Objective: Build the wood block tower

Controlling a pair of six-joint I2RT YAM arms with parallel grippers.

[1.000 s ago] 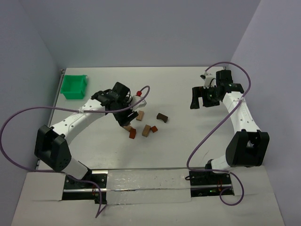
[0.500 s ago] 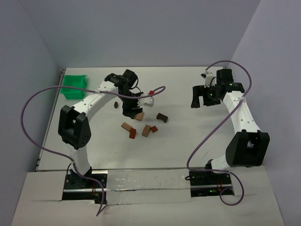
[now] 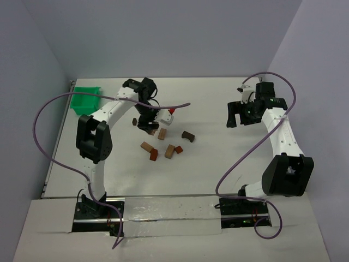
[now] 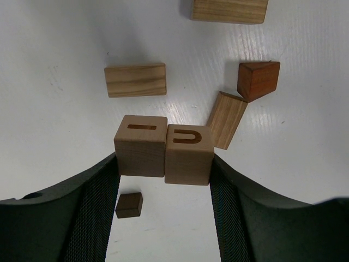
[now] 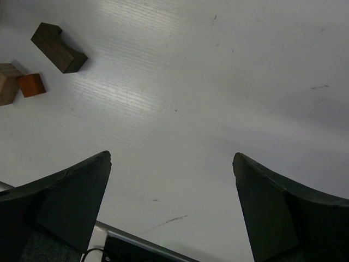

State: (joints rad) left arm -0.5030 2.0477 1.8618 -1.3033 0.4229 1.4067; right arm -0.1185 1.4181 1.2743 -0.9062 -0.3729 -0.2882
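White worktop (image 3: 218, 109) in the top view, green bin (image 3: 86, 100) parked at upper left, well apart from the action. No tower stands yet: the blocks (image 3: 163, 147) lie scattered left of centre.

The left end effector (image 4: 163, 164) is clamped on two tan cubes at once, pressed side by side between its fingers. One cube carries a slot mark (image 4: 140, 144), the other a U mark (image 4: 188, 147). They look lifted off the surface, though I can't be sure.

At the right of the top view, the right end effector (image 5: 172, 164) hangs spread wide with nothing in it, only bare worktop between its fingers.

Below the left wrist: a tan plank (image 4: 135, 80) upper left, a reddish wedge (image 4: 258, 79) upper right, a small dark cube (image 4: 129, 204) lower left.

My read: this is base-laying. Next, that pair wants a bare patch, set down flat and level, and a slow release so neither cube twists away.
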